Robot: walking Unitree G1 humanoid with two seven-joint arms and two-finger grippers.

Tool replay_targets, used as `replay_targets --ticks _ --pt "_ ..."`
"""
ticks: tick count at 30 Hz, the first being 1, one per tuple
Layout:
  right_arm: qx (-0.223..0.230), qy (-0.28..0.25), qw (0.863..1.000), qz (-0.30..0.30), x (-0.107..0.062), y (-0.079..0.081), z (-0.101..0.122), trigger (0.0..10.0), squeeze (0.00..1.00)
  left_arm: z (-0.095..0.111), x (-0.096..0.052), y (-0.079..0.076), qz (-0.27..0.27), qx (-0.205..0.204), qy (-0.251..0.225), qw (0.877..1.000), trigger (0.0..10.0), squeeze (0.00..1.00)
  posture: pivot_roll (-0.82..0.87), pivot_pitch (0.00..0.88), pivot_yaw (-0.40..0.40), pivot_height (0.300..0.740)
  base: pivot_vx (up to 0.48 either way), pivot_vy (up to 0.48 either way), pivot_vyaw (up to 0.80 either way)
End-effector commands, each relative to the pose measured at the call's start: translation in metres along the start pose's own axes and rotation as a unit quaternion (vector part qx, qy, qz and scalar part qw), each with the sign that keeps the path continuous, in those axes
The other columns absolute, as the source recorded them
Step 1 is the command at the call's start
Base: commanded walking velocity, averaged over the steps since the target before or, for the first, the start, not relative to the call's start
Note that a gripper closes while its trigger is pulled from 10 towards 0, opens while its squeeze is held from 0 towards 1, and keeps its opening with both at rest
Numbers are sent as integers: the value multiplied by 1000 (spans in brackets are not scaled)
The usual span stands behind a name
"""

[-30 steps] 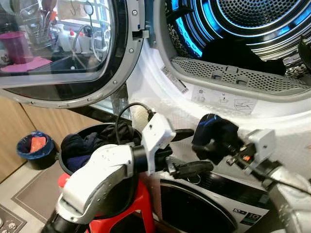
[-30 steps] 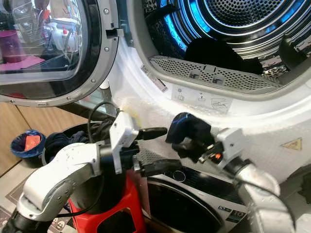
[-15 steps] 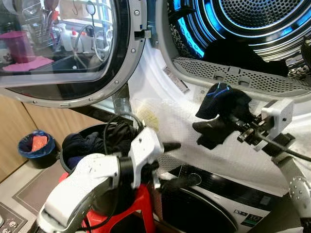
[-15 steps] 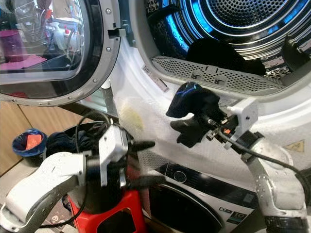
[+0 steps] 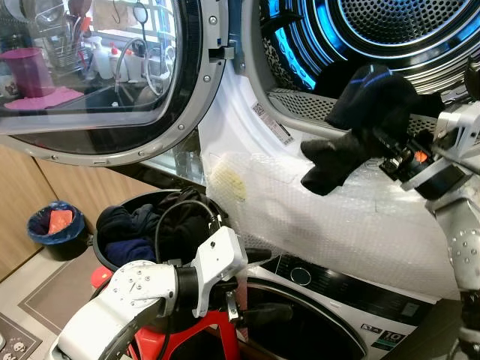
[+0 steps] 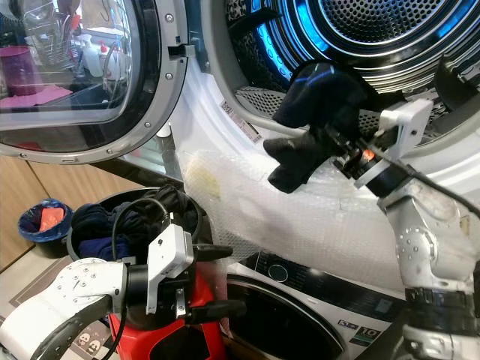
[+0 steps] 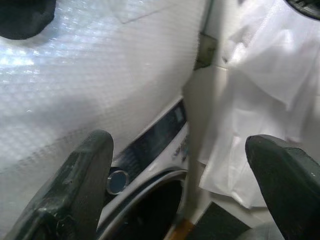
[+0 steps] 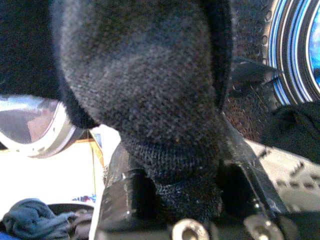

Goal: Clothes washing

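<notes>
Two stacked machines (image 5: 352, 240) — bubble wrap (image 5: 360, 225) draped, tiled floor (image 5: 45, 300).

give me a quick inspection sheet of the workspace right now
surface: bubble wrap covers the front of the upper machine, below its open drum.
job's things: dark sock held at the drum's mouth; a dark garment lies inside the drum; black bucket of dark clothes on a red stool.
clutter: small blue bin with something orange on the floor.
grippers: right gripper shut on the sock, raised to the drum opening; left gripper open, low by the lower machine.
cables: black cable loops above the left wrist; another runs along the right arm.
surroundings: round door swung open, its glass reflecting a sink.
</notes>
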State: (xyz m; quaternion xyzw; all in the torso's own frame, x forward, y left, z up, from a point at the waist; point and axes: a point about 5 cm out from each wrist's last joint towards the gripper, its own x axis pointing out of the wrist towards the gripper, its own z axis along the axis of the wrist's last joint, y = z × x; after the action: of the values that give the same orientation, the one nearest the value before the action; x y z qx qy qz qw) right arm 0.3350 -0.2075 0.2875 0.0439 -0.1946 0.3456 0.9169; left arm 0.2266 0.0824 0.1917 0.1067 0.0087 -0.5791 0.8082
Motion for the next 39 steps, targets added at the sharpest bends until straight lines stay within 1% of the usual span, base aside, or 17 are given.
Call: replay_targets --ticks 1,2,3,6,10,13,20,23,25,26,29,30,31,32,34,37,39 --pt "-1 -23 1000 -7 6 -3 9 10000 0 11 -2 3 23 27 -25 999 10000 0 68 0 -54 740 0 0 0" --pt "4 -32 999 -4 14 -1 11 10000 0 15 -1 8 43 17 -38 998 10000 0 74 0 -59 740 0 0 0" --pt "5 -35 999 -2 16 0 12 10000 0 16 -1 9 46 17 -41 998 10000 0 76 0 -62 740 0 0 0" --pt "0 -48 999 -2 33 2 14 10000 0 19 -1 8 45 23 -44 998 10000 0 77 0 -63 740 0 0 0" --pt "-1 -56 998 -2 44 2 15 10000 0 18 -1 6 47 26 -42 998 10000 0 86 2 -70 740 0 0 0" --pt "7 -56 998 -3 46 1 14 10000 0 19 -1 5 53 25 -44 997 10000 0 88 4 -73 740 0 0 0" --pt "2 -61 998 -4 48 -2 14 10000 0 19 -1 5 54 25 -45 997 10000 0 87 5 -73 740 0 0 0" --pt "-8 -72 997 -21 54 -3 21 10000 0 22 -1 5 49 29 -45 997 10000 0 75 24 -55 740 0 0 0" --pt "-11 -67 997 -39 60 -3 21 10000 0 21 -2 5 46 18 -48 998 10000 0 71 4 -48 740 0 0 0" --pt "-14 -67 996 -53 67 -3 22 10000 0 21 -1 6 46 19 -47 998 10000 0 71 12 -46 740 0 0 0" --pt "-18 -68 996 -63 75 -1 24 10000 0 22 1 4 43 24 -48 998 10000 0 72 21 -49 740 0 0 0" --pt "-21 -72 994 -81 85 1 27 10000 0 22 2 2 37 16 -49 998 10000 0 68 26 -46 740 0 0 0" --pt "-21 -72 994 -81 85 1 27 10000 0 22 2 2 37 16 -49 998 10000 0 68 26 -46 740 0 0 0" --pt "-27 -72 992 -97 97 4 30 10000 0 22 2 -1 34 10 -49 998 10000 0 68 29 -47 740 0 0 0" --pt "-24 -75 991 -108 104 5 34 10000 0 21 3 -2 35 11 -48 998 10000 0 72 34 -50 740 0 0 0" --pt "-5 -81 986 -149 113 2 38 10000 0 21 3 -3 38 11 -49 998 10000 0 75 42 -55 740 0 0 0" --pt "-11 -81 977 -196 123 0 45 10000 0 21 2 -4 43 4 -49 998 10000 0 78 54 -62 740 0 0 0"
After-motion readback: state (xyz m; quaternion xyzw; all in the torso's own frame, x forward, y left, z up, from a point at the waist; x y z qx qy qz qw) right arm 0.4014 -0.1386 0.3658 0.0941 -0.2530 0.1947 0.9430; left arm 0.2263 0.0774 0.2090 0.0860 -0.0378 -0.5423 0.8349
